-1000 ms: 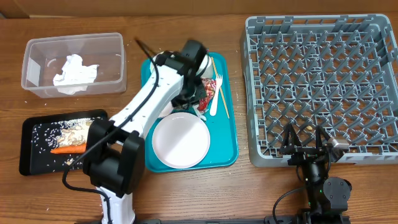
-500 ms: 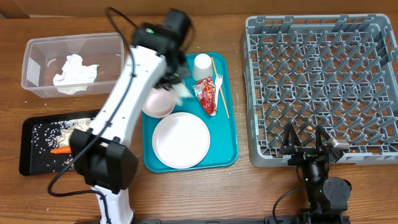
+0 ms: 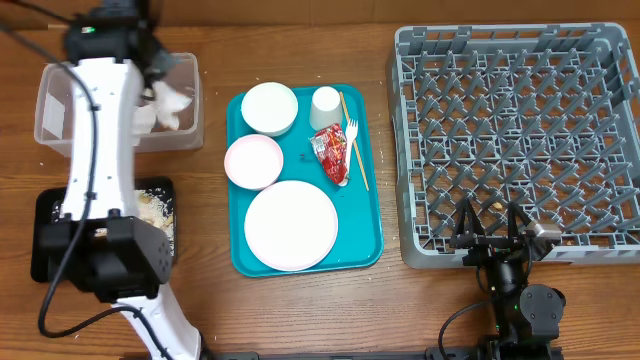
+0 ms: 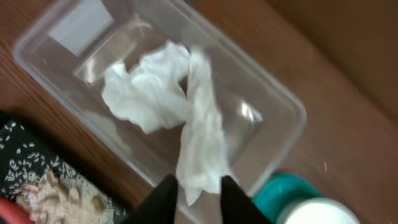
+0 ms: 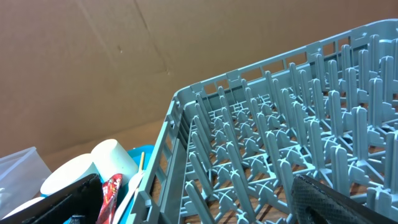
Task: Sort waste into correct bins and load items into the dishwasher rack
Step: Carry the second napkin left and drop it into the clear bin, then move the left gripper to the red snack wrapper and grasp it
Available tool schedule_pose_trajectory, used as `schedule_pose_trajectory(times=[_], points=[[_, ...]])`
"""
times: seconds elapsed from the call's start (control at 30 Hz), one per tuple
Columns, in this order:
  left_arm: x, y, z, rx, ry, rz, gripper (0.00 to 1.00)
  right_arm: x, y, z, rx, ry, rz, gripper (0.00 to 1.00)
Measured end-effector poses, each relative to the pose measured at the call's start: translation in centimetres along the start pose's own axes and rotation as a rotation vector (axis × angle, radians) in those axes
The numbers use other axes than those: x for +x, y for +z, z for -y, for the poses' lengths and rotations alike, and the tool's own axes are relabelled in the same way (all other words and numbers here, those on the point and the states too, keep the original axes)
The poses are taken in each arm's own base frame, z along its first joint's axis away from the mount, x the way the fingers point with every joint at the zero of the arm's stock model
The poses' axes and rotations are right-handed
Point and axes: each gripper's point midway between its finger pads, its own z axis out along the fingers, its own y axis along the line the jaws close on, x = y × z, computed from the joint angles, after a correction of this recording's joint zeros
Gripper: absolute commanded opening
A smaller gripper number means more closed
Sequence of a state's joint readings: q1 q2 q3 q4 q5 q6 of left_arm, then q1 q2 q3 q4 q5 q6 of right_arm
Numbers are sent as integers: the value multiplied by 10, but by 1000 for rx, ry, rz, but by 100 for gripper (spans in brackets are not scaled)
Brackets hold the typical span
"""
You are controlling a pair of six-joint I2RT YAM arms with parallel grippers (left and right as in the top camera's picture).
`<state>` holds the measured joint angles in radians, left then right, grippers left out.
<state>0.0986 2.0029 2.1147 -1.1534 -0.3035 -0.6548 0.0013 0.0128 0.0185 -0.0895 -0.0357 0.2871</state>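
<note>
The left end effector [image 4: 199, 183] hangs over the clear tub [image 4: 291, 111] at the far left of the desk [image 3: 300, 40]. The tail of a crumpled white napkin [image 4: 200, 124] lies between its two dark fingers [image 4: 163, 198]. The fingers stand a little apart, and it cannot be told whether they pinch the paper or have let it go. The napkin droops down into the tub, reaching toward a second napkin [image 4: 140, 93] that lies on the tub's floor.

The napkin is likely very light, soft and limp. It probably has no stiff edge to push against and should fold wherever it is taken, so a pinch on any bunched fold would serve. It may also cling to a finger instead of dropping cleanly. The tub's walls are thin and clear, so its rim is hard to read, and the arm would do well to rise straight up before swinging away.

The right end effector [image 3: 490, 225] sits with its fingers spread wide and nothing between them, at the near edge of the grey rack [image 3: 520, 140].

On the teal tray [image 3: 372, 235] are a plate [image 3: 290, 225], two bowls [image 3: 270, 108] [image 3: 253, 160], a cup [image 3: 326, 105], a red wrapper [image 3: 330, 155], a fork [image 3: 352, 140] and a chopstick [image 3: 362, 172]. The wrapper looks thin and slick, and it lies just beside the fork and chopstick, so there is little room to close on it. The dishes look hard and smooth and are best taken by the rim. Open desk lies between tray and tub, and the black tray [image 3: 45, 240] lies beneath the left arm.
</note>
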Motion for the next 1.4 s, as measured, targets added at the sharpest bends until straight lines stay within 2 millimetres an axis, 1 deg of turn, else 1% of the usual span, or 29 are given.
schedule_pose_trajectory(times=[0.03,0.07,0.13,0.17,0.23,0.3,0.37,0.47,0.57,0.67,0.7,0.77,0.83,0.9,1.0,1.07,1.13,1.27,1.4], points=[[-10,4,-8,-9,-21,18,89,0,0,0,0,0,-1,100],[-17,8,-16,-20,-41,27,98,0,0,0,0,0,0,100],[-23,17,-35,-53,-70,16,100,0,0,0,0,1,0,100],[-22,22,-43,-69,-80,-1,100,0,0,0,0,0,-1,100],[-15,29,-58,-96,-90,-59,100,0,0,0,0,0,0,100],[-7,33,-63,-90,-85,-110,100,0,0,0,0,0,0,100],[0,35,-58,-50,-48,-149,100,0,0,0,0,0,0,100],[13,31,-39,26,35,-202,100,0,0,0,0,0,-1,100],[32,24,-12,89,130,-237,100,0,0,0,0,0,0,100],[61,10,26,153,257,-262,100,0,0,0,0,0,0,100],[77,3,42,179,315,-277,100,0,0,0,0,0,0,100],[107,-12,67,215,411,-306,100,0,0,0,0,0,-1,100],[136,-26,88,246,497,-328,100,0,0,0,0,0,0,100],[169,-39,106,273,570,-357,100,0,0,0,0,0,0,100],[216,-48,118,272,620,-411,100,0,0,0,0,0,0,100],[245,-45,123,265,632,-441,100,0,0,0,0,0,0,100],[266,-39,128,269,636,-448,100,0,0,0,0,0,-1,100],[303,-27,135,286,642,-462,99,0,0,0,0,0,-1,100],[326,-30,143,316,645,-480,98,0,0,0,1,0,-1,100]])
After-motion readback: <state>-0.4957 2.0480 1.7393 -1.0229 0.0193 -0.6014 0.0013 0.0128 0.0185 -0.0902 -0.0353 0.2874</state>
